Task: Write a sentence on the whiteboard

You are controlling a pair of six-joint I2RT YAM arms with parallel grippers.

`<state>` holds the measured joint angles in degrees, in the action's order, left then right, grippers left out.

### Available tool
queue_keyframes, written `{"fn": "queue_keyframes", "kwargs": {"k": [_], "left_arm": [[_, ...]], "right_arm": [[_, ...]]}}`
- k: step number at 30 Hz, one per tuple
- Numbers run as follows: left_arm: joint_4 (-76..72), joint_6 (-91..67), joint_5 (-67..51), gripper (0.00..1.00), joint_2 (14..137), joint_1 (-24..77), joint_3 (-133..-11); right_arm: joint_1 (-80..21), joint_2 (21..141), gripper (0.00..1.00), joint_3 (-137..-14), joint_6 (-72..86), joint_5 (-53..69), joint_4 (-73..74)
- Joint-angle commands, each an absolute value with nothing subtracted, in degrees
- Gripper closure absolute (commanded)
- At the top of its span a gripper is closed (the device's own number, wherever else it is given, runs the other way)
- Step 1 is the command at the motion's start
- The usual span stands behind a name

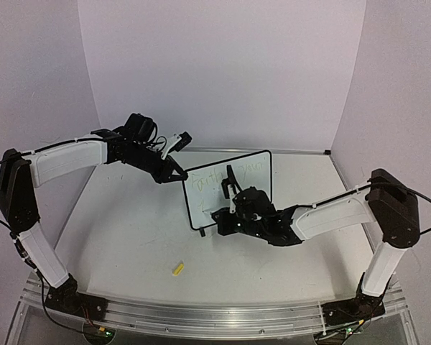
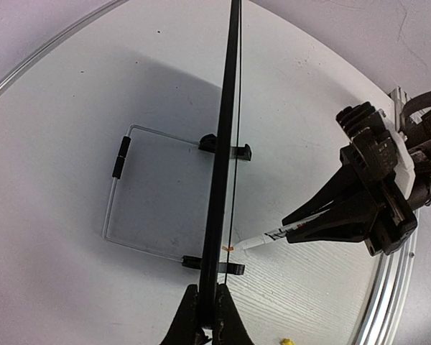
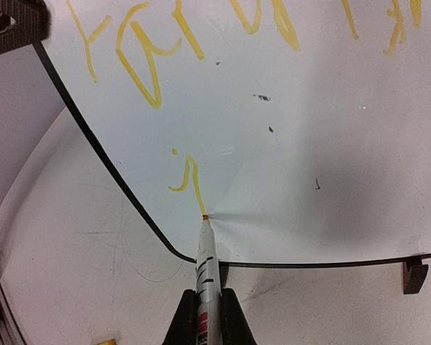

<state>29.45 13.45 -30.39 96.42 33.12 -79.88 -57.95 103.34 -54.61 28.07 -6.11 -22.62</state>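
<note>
The whiteboard (image 1: 207, 200) stands upright mid-table, seen edge-on (image 2: 227, 129) in the left wrist view. My left gripper (image 1: 177, 172) (image 2: 208, 310) is shut on its top left edge. My right gripper (image 1: 232, 200) (image 3: 207, 307) is shut on a white marker (image 3: 205, 260) (image 2: 271, 236) whose orange tip touches the board face (image 3: 323, 151) near the lower left corner. The sentence (image 3: 149, 66) (image 1: 223, 175) shows as large yellow letters in a top line. A short stroke with a dot (image 3: 189, 176) starts a second line and ends at the tip.
A yellow marker cap (image 1: 177, 269) (image 3: 104, 339) lies on the table in front of the board. Black clip feet (image 2: 226, 149) (image 3: 414, 275) and a wire stand (image 2: 119, 194) prop the board from behind. White walls enclose the table on three sides.
</note>
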Motion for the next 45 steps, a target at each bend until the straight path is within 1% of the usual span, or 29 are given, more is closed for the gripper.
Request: {"fn": "queue_keyframes", "kwargs": {"k": [1,10,21,27,33,45], "left_arm": [[36.0,14.8,-25.0,1.00,99.4,33.7,-77.7],[36.0,14.8,-25.0,1.00,99.4,33.7,-77.7],[35.9,14.8,-25.1,1.00,99.5,33.8,-77.7],[35.9,14.6,-25.3,1.00,99.6,33.7,-77.7],[35.9,14.6,-25.4,1.00,99.7,33.8,-77.7],[35.9,14.6,-25.3,1.00,99.8,33.9,-77.7]], "right_arm": [[-57.6,105.8,1.00,-54.9,29.3,-6.9,-22.6],[-57.6,106.9,1.00,-57.0,29.1,-4.2,-25.0],[-57.7,99.4,1.00,-51.1,30.8,-1.2,-34.6],[-57.6,96.5,1.00,-48.0,31.1,-4.9,-33.7],[-57.4,97.4,1.00,-49.4,31.6,-8.2,-29.7],[-55.7,99.1,1.00,-52.0,30.4,-7.8,-29.2]]}}
